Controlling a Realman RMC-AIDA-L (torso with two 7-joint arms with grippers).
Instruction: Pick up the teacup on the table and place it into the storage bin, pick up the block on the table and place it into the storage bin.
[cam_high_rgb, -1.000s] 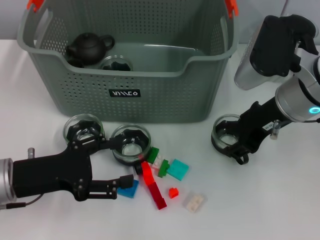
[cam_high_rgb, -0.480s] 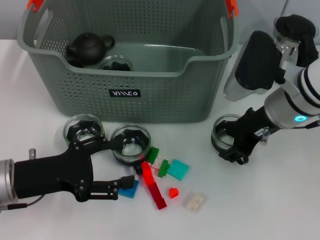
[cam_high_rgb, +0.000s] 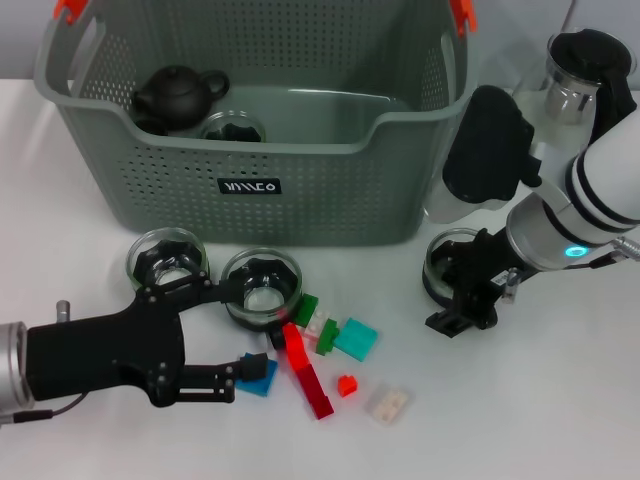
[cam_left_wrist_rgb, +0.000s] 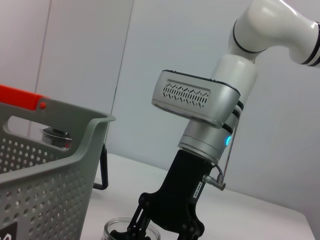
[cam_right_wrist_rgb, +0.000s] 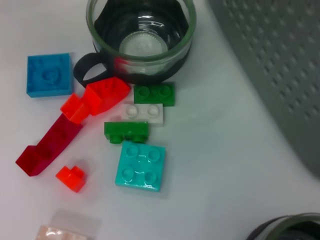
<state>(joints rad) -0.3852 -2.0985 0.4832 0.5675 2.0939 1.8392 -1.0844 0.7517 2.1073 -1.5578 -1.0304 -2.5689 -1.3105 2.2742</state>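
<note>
Right claw (cam_high_rgb: 462, 312) partly hides the teacup (cam_high_rgb: 445, 265), fingertips hard to make out

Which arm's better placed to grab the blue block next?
Left. The left gripper hovers above the table with the blue block below its fingertips. The right gripper is across the table beside a glass teacup.
</note>
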